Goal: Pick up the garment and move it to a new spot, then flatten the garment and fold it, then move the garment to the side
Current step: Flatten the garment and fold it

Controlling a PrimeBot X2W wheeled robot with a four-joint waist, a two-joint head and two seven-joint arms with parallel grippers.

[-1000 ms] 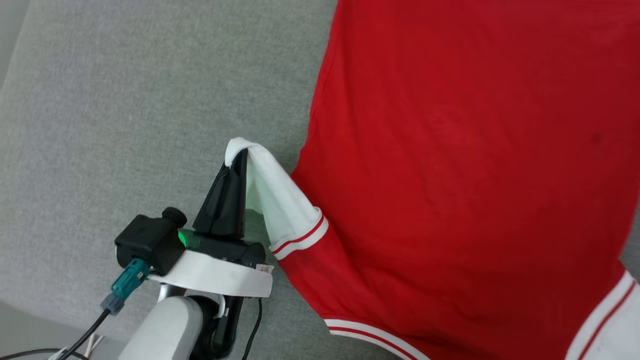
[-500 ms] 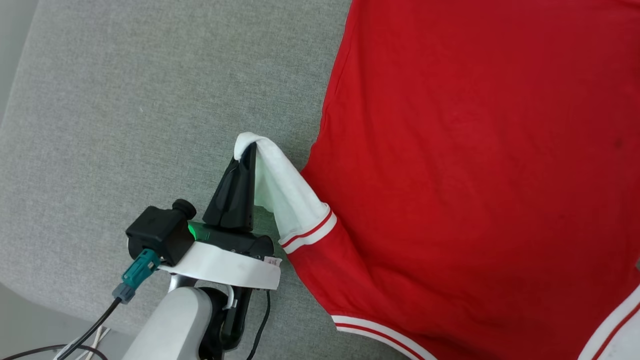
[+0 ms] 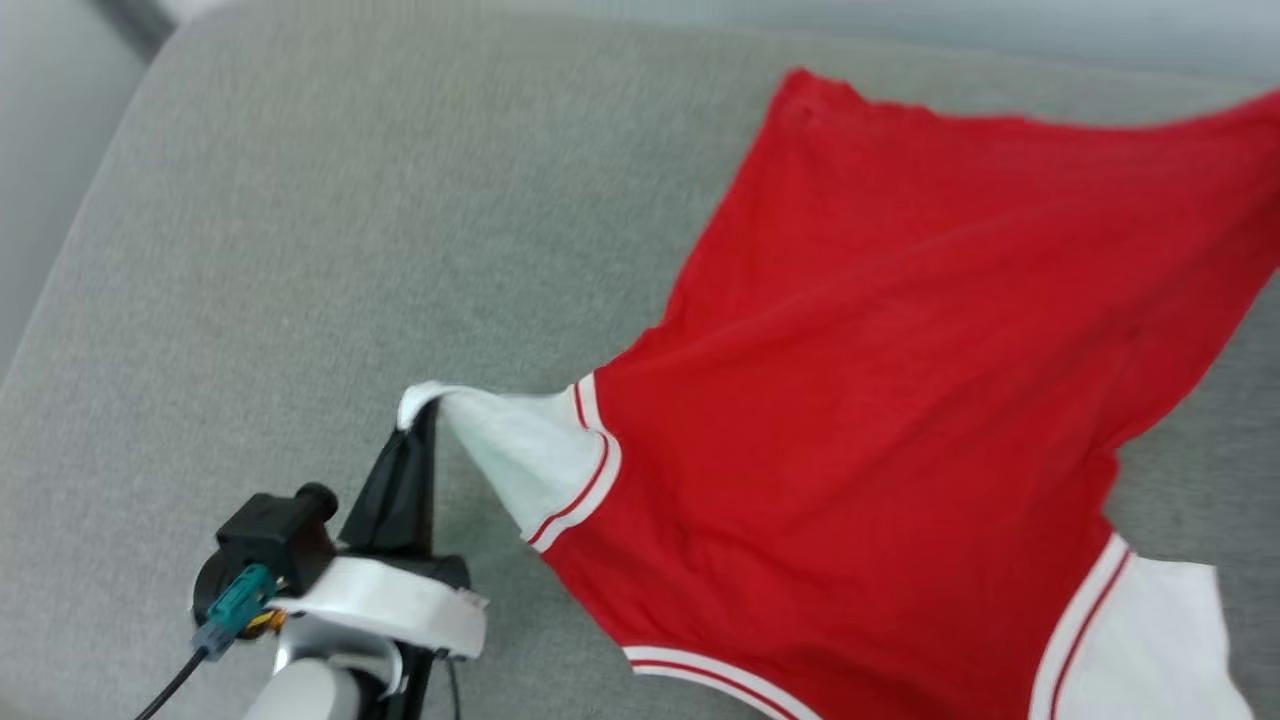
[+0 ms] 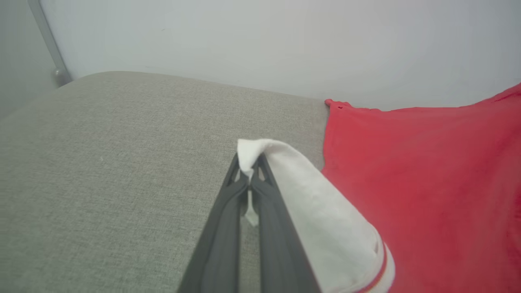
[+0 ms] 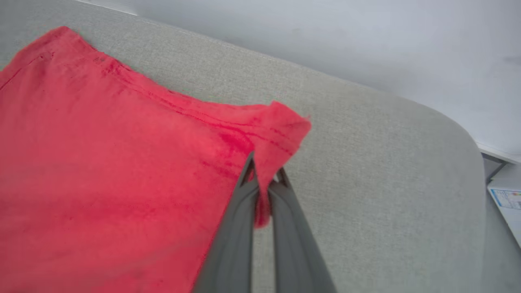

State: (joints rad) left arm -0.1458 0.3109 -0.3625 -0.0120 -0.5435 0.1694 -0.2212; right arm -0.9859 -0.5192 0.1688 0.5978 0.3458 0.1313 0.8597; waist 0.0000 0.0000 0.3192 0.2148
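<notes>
Garment (image 3: 900, 400) on grey cushion (image 3: 300, 250), partly lifted; soft, light, limp, I reckon. My left gripper (image 4: 249, 171) pinched shut on white sleeve (image 4: 309, 203) tip; my right gripper (image 5: 263, 179) clamped on red corner (image 5: 285, 122). Stitched edges likely the surest holds.

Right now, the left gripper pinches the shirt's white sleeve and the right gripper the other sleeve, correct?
Not quite: the right wrist view shows the right gripper pinching a red corner of the shirt; the left gripper holds the white sleeve.
</notes>
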